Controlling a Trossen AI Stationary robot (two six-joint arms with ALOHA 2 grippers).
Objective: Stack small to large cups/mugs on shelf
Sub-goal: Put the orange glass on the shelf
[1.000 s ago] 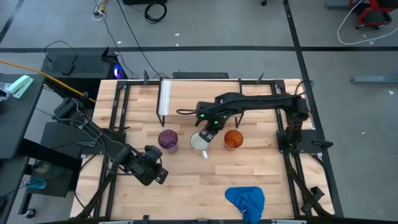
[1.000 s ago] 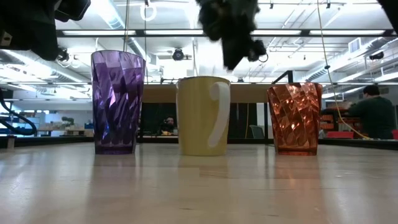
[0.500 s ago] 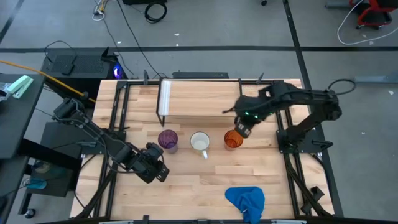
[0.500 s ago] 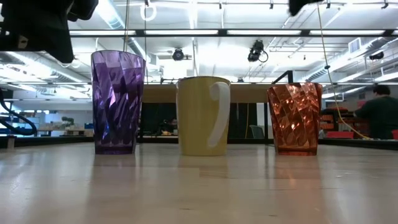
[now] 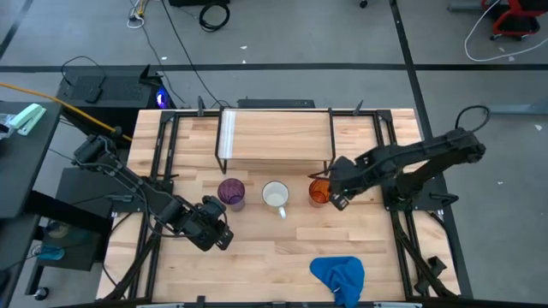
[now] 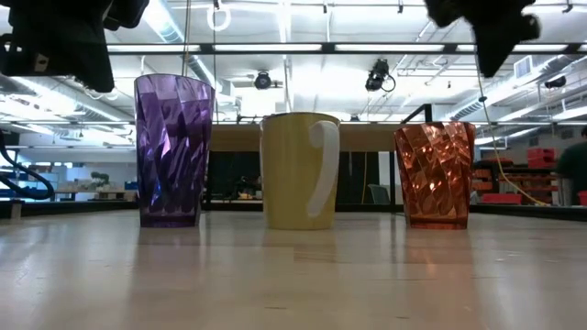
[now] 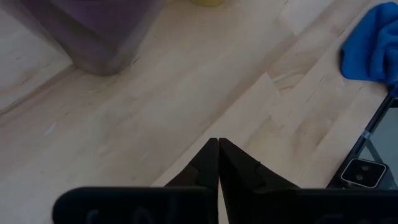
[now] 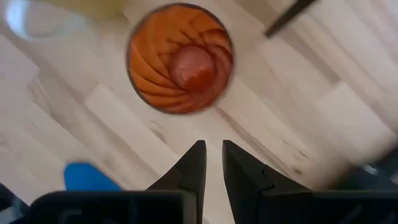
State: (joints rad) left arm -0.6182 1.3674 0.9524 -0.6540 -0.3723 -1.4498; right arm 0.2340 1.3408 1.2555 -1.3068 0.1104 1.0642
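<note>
Three cups stand in a row in the middle of the wooden table [image 5: 282,248], below the shelf [image 5: 274,135]. The room behind has bright ceiling lights.

The purple cup [image 5: 230,192] is tall and see-through. The white mug [image 5: 275,196] has a handle. The orange cup [image 5: 319,192] is shiny and see-through.

At lower left, the left gripper [image 7: 218,163] is closed with nothing in it. The right gripper [image 8: 211,163] hangs above the orange cup with a narrow gap and holds nothing. A blue cloth [image 5: 339,275] lies at the bottom.

Grey floor [image 5: 342,51], ceiling strip lights [image 6: 275,48], perhaps desks
</note>
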